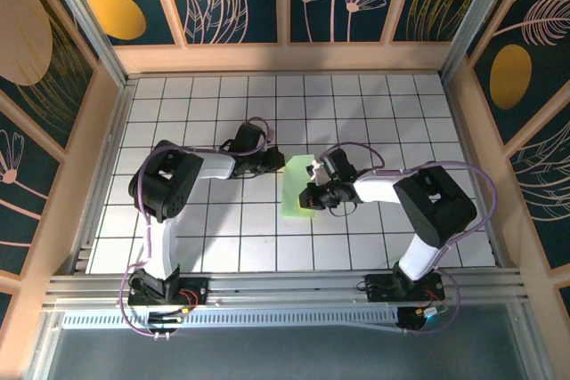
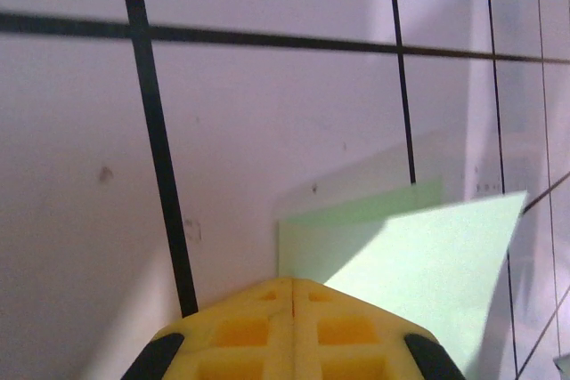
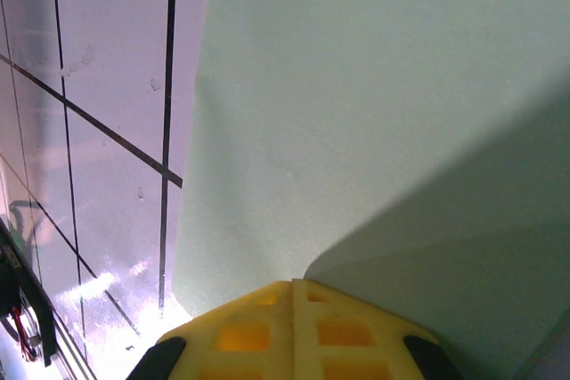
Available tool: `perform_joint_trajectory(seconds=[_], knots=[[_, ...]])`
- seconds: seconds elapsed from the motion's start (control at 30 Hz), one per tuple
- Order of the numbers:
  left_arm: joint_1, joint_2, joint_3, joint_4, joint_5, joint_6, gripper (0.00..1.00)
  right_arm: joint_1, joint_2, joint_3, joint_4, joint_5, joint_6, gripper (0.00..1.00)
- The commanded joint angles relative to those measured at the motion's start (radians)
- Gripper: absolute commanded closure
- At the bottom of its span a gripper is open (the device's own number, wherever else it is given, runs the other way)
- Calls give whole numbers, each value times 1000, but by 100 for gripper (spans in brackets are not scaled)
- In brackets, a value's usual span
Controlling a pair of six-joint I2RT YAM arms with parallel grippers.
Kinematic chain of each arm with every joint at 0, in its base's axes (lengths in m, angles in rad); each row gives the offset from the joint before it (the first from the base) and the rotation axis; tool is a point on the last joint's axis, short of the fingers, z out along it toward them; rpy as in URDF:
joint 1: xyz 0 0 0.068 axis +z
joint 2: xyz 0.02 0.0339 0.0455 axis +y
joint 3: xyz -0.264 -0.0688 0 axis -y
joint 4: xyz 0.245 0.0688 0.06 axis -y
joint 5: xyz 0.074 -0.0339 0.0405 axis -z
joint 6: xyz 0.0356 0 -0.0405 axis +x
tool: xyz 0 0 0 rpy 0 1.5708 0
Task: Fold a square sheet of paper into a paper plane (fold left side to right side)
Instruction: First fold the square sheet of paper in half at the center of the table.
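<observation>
The square sheet of paper (image 1: 294,204) is pale green and lies on the white grid table (image 1: 205,95) as a narrow upright rectangle, folded over on itself. In the left wrist view its top layer (image 2: 419,264) sits a little short of the layer beneath, leaving a thin strip showing. My left gripper (image 1: 276,165) is shut, with its yellow tips (image 2: 292,282) at the paper's upper left corner and nothing between them. From the right, my right gripper (image 1: 310,195) reaches over the paper. It is shut too, and its tips (image 3: 292,284) rest low over the green surface (image 3: 356,104).
Wooden walls (image 1: 285,55) with painted panels enclose the table on three sides. An aluminium rail (image 1: 285,284) runs along the near edge by the arm bases. Open tiles lie to the far left, far right and behind the paper.
</observation>
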Motion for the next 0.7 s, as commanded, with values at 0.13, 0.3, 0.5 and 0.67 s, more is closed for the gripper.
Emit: perform_joint_trajectory(seconds=[0.13, 0.3, 0.5, 0.67], knots=[[20, 4, -15, -20, -97, 28, 100, -24, 49, -56, -137, 134, -40, 100], [20, -136, -121, -22, -149, 47, 100, -38, 40, -38, -164, 125, -86, 100], [16, -279, -271, 78, -52, 21, 100, -48, 44, -7, -198, 126, -126, 100], [-29, -263, -300, 176, 39, -16, 100, -48, 57, -2, -194, 120, -125, 100]])
